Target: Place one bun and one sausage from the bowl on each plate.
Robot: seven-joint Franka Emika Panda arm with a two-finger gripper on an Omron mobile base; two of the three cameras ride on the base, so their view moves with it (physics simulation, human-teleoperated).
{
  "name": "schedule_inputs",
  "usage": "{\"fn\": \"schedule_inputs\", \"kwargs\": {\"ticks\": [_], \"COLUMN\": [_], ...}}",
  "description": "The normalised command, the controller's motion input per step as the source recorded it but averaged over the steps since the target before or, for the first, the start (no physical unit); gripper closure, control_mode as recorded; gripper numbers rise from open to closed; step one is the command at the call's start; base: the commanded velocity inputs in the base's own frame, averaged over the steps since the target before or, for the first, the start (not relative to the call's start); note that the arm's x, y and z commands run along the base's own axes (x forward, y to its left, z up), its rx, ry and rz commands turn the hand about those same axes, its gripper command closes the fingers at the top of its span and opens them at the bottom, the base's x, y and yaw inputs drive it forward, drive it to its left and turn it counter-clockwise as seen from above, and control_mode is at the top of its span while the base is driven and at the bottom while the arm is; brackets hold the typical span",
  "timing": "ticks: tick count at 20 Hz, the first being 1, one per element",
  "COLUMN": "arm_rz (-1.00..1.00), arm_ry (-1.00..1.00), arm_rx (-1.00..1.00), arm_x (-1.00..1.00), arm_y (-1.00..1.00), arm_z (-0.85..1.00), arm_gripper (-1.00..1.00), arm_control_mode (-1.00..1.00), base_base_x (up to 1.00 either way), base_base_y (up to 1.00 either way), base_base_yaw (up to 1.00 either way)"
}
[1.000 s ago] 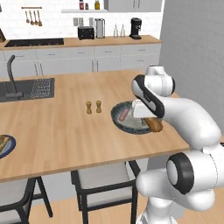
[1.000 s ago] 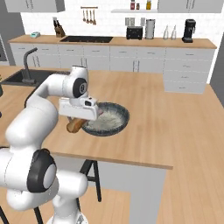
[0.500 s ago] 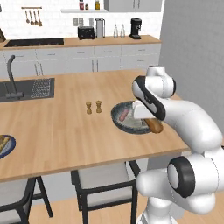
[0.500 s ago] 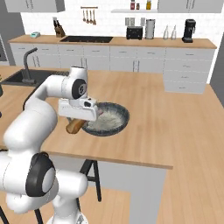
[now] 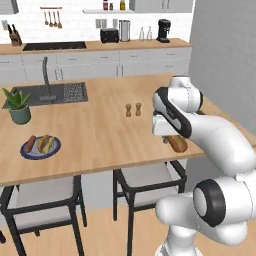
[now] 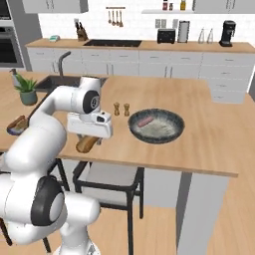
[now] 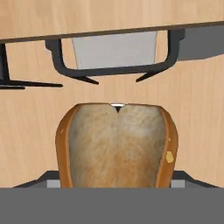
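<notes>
My gripper (image 5: 175, 142) is shut on a golden-tan bun (image 5: 178, 144), holding it over the floor, just short of the near edge of the wooden counter. In the right base view the bun (image 6: 87, 144) hangs below the hand, left of the dark grey bowl (image 6: 172, 132), which holds one pinkish sausage (image 6: 145, 121). The hand view looks down over the bun (image 7: 117, 146), whose bulk hides the fingertips. A blue-grey plate (image 5: 54, 147) at the counter's left carries a sausage (image 5: 30, 142) and a bun (image 5: 46, 143).
Two small shakers (image 5: 133, 109) stand mid-counter. A potted plant (image 5: 19, 105) and a sink (image 5: 50, 93) with its faucet lie to the far left. Black-framed stools (image 5: 146, 179) stand under the counter's near edge.
The whole picture has shifted right, so the base has driven left along the counter. The gripper, still shut on the bun, is now left of the bowl instead of over its rim.
</notes>
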Motion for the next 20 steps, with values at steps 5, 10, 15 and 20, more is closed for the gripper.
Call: {"fn": "schedule_inputs", "kwargs": {"ticks": [5, 10, 15, 20], "arm_rz": [0.00, 0.00, 0.00, 0.00], "arm_ry": [0.00, 0.00, 0.00, 0.00], "arm_rx": [0.00, 0.00, 0.00, 0.00], "arm_x": [0.00, 0.00, 0.00, 0.00], "arm_y": [0.00, 0.00, 0.00, 0.00], "arm_z": [0.00, 0.00, 0.00, 0.00], "arm_gripper": [1.00, 1.00, 1.00, 1.00], "arm_control_mode": [1.00, 1.00, 1.00, 1.00], "base_base_x": [0.00, 0.00, 0.04, 0.10], "base_base_y": [1.00, 1.00, 1.00, 1.00], "base_base_yaw": [0.00, 0.00, 0.00, 0.00]}}
